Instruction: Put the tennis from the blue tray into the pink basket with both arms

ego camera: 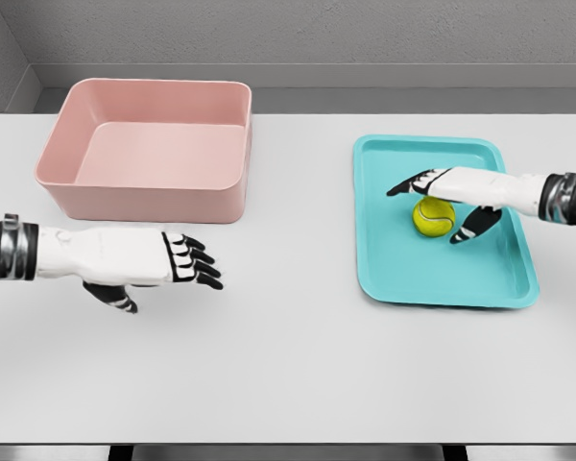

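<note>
Lying in the blue tray (518, 279), the tennis ball (432, 217) sits beneath the spread, empty right hand (448, 204).

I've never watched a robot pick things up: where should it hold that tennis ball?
Across the tennis ball's middle, from above: it is round and lies free on the blue tray. The right robot hand is above it, fingers spread either side.

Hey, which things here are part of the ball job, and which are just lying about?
Part of the job:
ball, on the tray
tray
basket, nothing in it
right hand, over the ball, fingers spread around it, not closed
left hand, open, in front of the basket

Lying about:
nothing; only the table they sit on
</note>
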### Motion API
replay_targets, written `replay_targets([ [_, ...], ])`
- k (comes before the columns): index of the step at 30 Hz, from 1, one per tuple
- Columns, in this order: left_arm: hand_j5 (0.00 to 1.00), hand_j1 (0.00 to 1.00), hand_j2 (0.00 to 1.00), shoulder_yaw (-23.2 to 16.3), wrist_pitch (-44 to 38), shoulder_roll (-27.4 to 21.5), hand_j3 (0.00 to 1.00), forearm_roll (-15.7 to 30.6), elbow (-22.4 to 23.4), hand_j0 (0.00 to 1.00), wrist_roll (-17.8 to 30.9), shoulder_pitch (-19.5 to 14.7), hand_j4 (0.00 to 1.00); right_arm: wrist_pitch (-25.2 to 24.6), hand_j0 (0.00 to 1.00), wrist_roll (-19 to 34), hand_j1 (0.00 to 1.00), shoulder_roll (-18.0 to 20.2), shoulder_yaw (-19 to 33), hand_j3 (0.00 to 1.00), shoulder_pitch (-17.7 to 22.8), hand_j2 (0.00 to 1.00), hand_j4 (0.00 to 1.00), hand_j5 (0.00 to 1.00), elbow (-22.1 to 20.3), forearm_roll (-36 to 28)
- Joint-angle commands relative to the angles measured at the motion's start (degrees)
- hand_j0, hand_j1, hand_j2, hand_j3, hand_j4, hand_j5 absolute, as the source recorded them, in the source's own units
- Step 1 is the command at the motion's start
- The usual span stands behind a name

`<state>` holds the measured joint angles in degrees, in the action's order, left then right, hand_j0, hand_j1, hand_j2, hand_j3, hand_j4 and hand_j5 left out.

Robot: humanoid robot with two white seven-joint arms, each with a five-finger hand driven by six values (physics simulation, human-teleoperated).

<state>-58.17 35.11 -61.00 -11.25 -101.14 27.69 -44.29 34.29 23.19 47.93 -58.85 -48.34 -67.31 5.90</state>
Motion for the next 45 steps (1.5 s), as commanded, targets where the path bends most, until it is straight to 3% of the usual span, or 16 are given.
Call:
replay_targets([
  [1,1.0,1.0,1.0,-0.3,-0.1,-0.6,1.0,1.4,0.1,1.0,4.3,-0.6,1.0,-0.8,1.0,-0.1,1.0,-0.6,-0.5,1.0,0.1,1.0,1.0,1.0,0.9,0.0],
  [2,1.0,1.0,1.0,-0.3,-0.1,-1.1,1.0,1.3,0.1,1.0,7.3,-1.8,1.0,-1.1,1.0,-0.1,1.0,-0.7,-0.6,1.0,0.1,1.0,1.0,1.0,0.9,0.0],
  [8,1.0,1.0,1.0,-0.5,-0.1,-0.9,1.0,0.6,0.1,1.0,7.3,-6.2,1.0,-1.1,1.0,-0.1,1.0,-1.0,-1.3,1.0,-0.3,1.0,1.0,1.0,2.1,0.0],
  [12,1.0,1.0,1.0,-1.1,-0.1,-0.8,1.0,0.6,0.0,1.0,7.3,-7.0,1.0,-1.1,0.98,-0.2,0.98,-1.1,-1.4,0.98,-0.3,0.98,0.98,0.98,3.0,0.0],
  [14,1.0,1.0,1.0,-1.0,-0.1,-0.7,1.0,1.7,0.0,1.0,7.3,-9.9,1.0,-1.1,0.96,-0.2,0.96,-1.1,-1.4,0.96,-0.2,0.96,0.96,0.96,3.0,0.0],
  [15,1.0,1.0,1.0,-1.0,-0.1,-0.4,1.0,4.4,0.0,1.0,7.3,-9.9,1.0,-1.1,0.94,-0.2,0.94,-1.1,-1.4,0.94,-0.2,0.94,0.94,0.94,3.0,0.0],
  [21,1.0,1.0,1.0,-5.5,-0.1,-0.2,1.0,9.6,0.0,1.0,7.3,-9.8,1.0,-1.1,0.86,-0.3,0.86,-2.2,-1.9,0.86,-0.3,0.86,0.86,0.86,3.9,0.1],
  [29,1.0,1.0,1.0,-5.5,-0.1,-0.3,1.0,9.8,0.0,1.0,7.3,-9.8,1.0,-0.9,0.79,-0.3,0.79,-2.1,-1.9,0.79,-0.3,0.79,0.79,0.79,4.9,0.1],
  [41,1.0,1.0,1.0,-5.5,-0.1,-0.7,1.0,9.6,0.0,1.0,7.3,-9.5,1.0,-0.9,0.55,-0.2,0.55,-2.1,-1.9,0.55,-0.3,0.55,0.55,0.55,5.1,1.6],
  [45,1.0,1.0,1.0,-5.4,-0.1,-0.6,1.0,9.4,0.0,1.0,7.3,-9.6,1.0,-0.5,0.54,-0.2,0.54,-2.0,-1.7,0.54,-0.4,0.54,0.54,0.54,4.8,1.6],
])
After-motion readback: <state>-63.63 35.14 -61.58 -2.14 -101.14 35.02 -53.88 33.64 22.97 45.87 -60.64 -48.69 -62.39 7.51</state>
